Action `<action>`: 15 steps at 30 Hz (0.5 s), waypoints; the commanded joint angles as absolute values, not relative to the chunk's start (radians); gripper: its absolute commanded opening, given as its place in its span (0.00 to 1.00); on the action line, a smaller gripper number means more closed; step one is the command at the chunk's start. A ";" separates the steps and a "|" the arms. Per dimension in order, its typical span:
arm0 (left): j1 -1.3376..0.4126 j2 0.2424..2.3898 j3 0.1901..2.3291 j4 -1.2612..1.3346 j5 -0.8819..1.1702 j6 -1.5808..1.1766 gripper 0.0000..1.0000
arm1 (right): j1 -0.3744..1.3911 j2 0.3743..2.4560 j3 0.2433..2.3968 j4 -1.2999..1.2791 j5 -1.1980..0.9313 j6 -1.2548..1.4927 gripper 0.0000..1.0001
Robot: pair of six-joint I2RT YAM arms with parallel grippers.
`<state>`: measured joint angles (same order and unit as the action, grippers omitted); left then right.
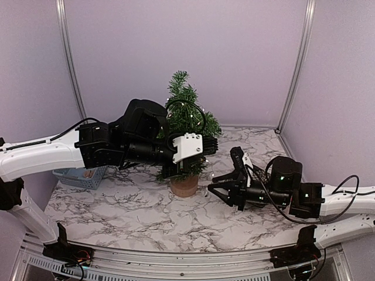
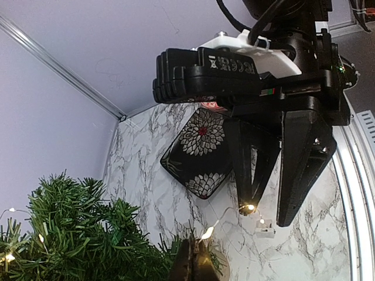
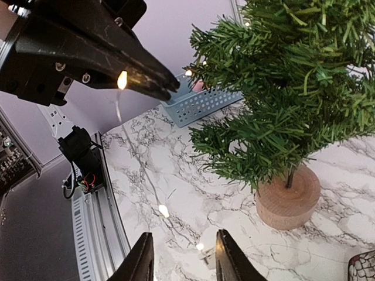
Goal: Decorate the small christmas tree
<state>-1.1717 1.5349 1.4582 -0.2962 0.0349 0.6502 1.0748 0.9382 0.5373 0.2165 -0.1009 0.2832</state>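
The small christmas tree (image 1: 186, 111) stands mid-table on its tan wooden stump (image 1: 184, 185); it also shows in the right wrist view (image 3: 293, 88) and the left wrist view (image 2: 76, 234). My left gripper (image 1: 196, 167) is at the tree's lower right branches, shut (image 2: 193, 263) on a thin wire string of lit fairy lights (image 2: 206, 233). The wire hangs from the left fingers (image 3: 146, 70) in the air, where bulbs (image 3: 164, 211) and a small white box (image 2: 266, 228) dangle by the right fingertips. My right gripper (image 1: 212, 182) is open and empty (image 3: 183, 257), high over the table just right of the stump, by that box.
A blue basket (image 1: 82, 175) sits at the left edge behind the left arm, also in the right wrist view (image 3: 199, 102). A black dish with a floral pattern (image 2: 199, 146) lies on the marble table (image 1: 146, 216) behind the right gripper. Purple walls enclose the back and sides.
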 commanded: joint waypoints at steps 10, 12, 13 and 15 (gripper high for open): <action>-1.158 1.526 1.462 -0.237 0.054 0.611 0.00 | 1.070 0.933 0.513 0.298 -0.051 0.264 0.00; -1.155 1.526 1.458 -0.235 0.054 0.609 0.00 | 1.070 0.920 0.524 0.272 -0.009 0.270 0.00; -1.154 1.526 1.455 -0.234 0.052 0.607 0.00 | 1.071 0.909 0.528 0.257 0.038 0.272 0.00; -1.151 1.526 1.444 -0.225 0.042 0.598 0.00 | 1.070 0.882 0.539 0.219 0.110 0.276 0.00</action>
<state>-1.1591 1.5349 1.4574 -0.2737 0.0402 0.6224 1.0748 0.9302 0.5056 0.2657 -0.0292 0.2691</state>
